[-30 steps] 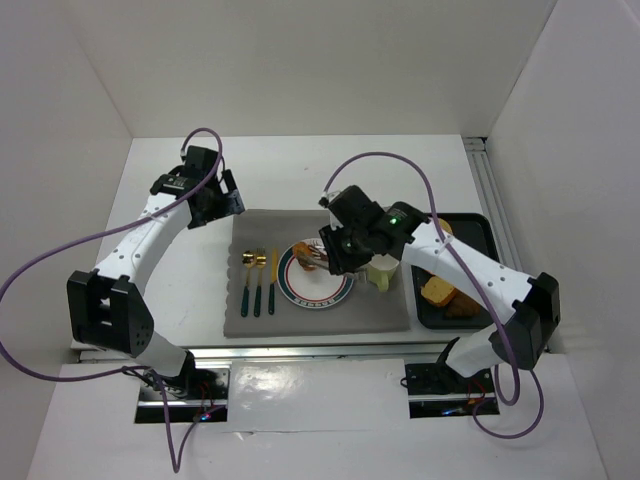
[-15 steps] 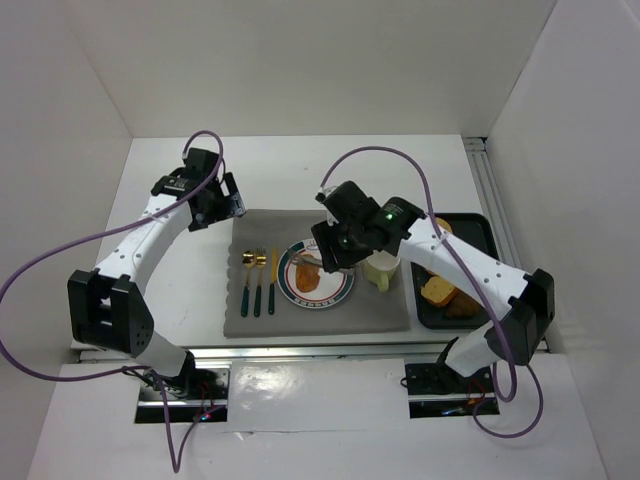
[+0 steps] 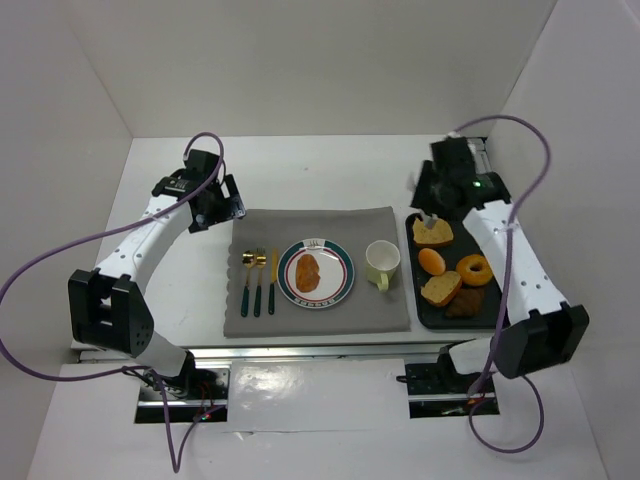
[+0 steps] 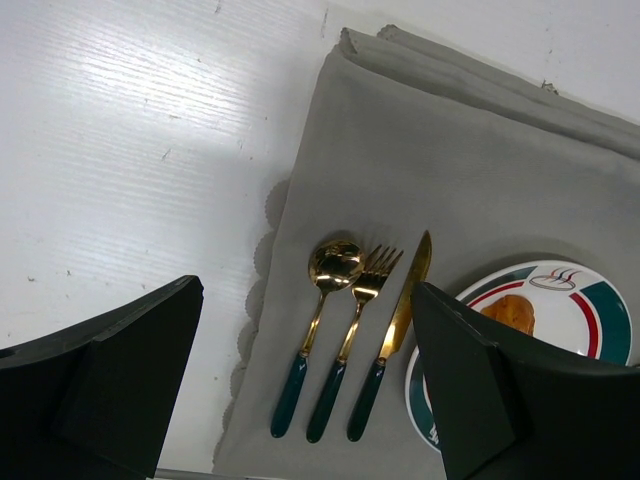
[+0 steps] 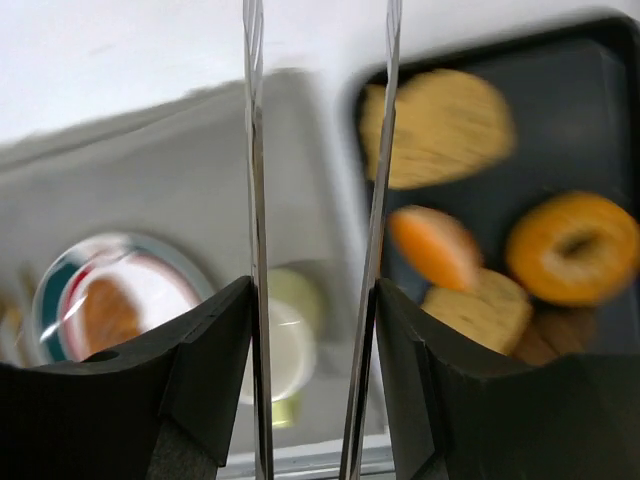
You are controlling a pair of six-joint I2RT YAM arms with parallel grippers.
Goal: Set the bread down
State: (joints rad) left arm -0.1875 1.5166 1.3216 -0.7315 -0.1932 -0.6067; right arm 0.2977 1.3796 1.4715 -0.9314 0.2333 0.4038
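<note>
A brown bread piece (image 3: 307, 270) lies on the green-and-red rimmed plate (image 3: 343, 287) on the grey mat; it also shows in the left wrist view (image 4: 510, 313) and, blurred, in the right wrist view (image 5: 105, 315). My right gripper (image 3: 430, 212) hovers over the far left end of the black tray (image 3: 492, 315), above a flat bread (image 3: 436, 234). Its jaws are apart with thin metal blades on them and nothing between (image 5: 315, 290). My left gripper (image 3: 215, 205) is open and empty above the mat's far left corner (image 4: 305, 290).
The tray also holds an orange bun (image 3: 432, 261), a doughnut (image 3: 472, 270), a bread slice (image 3: 440, 288) and a dark piece (image 3: 463, 306). A pale green cup (image 3: 381, 262) stands right of the plate. A spoon, fork and knife (image 3: 258, 280) lie left of it. White walls surround the table.
My right gripper has let go of the bread on the plate and swung right and back, from over the plate to over the tray. The left arm has not moved.
</note>
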